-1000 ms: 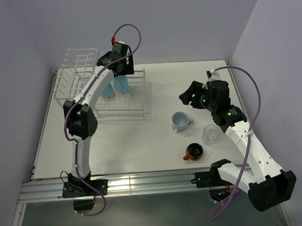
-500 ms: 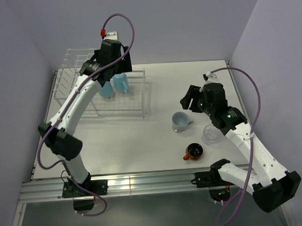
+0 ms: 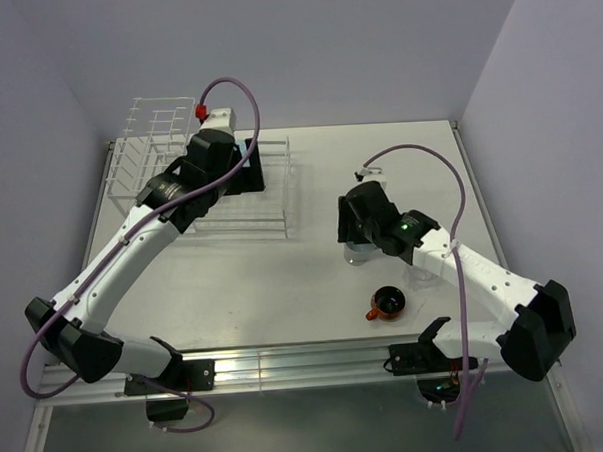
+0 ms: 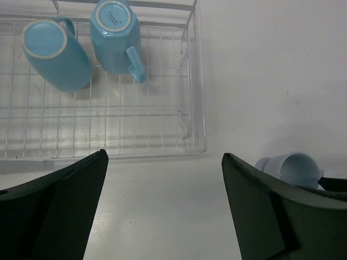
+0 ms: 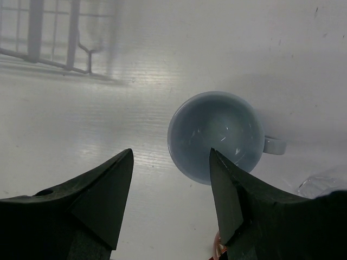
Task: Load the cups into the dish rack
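Pale grey-blue cup upright on table, just under right gripper, jaws apart, empty. Left gripper jaws wide apart, empty. Beyond it, two light blue cups tilted, bases up, in dish rack. Base stamp on one too small to read.

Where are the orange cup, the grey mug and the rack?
orange-red cup (image 3: 390, 301), top external view, on its dark inside.
pale grey-blue mug (image 5: 214, 130), right wrist view, on its inner bottom.
dish rack (image 4: 108, 122), left wrist view, on its bare wire floor.
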